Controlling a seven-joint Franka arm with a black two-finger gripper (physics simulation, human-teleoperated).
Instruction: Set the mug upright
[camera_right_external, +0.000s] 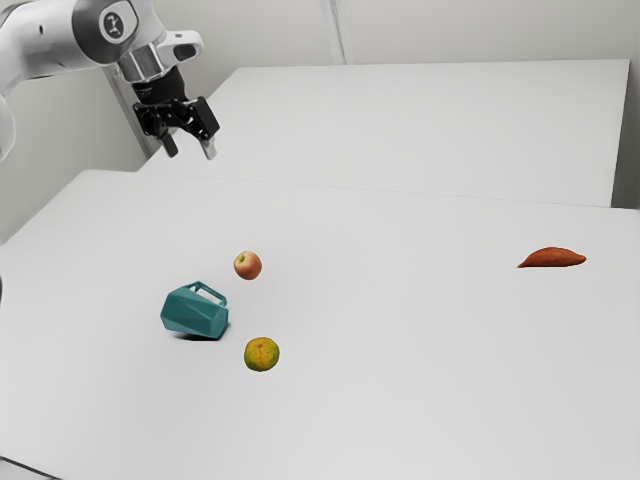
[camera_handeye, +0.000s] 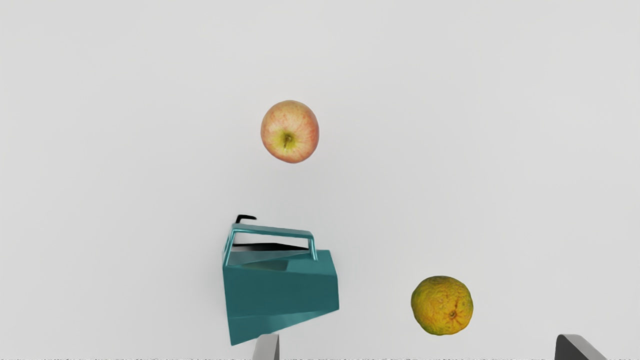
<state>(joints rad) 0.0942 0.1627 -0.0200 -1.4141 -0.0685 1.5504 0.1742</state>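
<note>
Fingers (camera_handeye: 267, 348): apart, empty | Mug (camera_right_external: 193, 314): on its side, exterior view 6 o'clock from gripper (camera_right_external: 190, 151); citrus fruit (camera_right_external: 262, 354) at mug's 4 o'clock | Done: none | Left: grasp, upright, release

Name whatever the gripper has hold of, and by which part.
Nothing is held: the gripper hangs open above the table, and the teal mug lies on its side below it.

The mug (camera_handeye: 280, 295) is teal — the apple (camera_handeye: 292, 120) blushes red over yellow.
</note>
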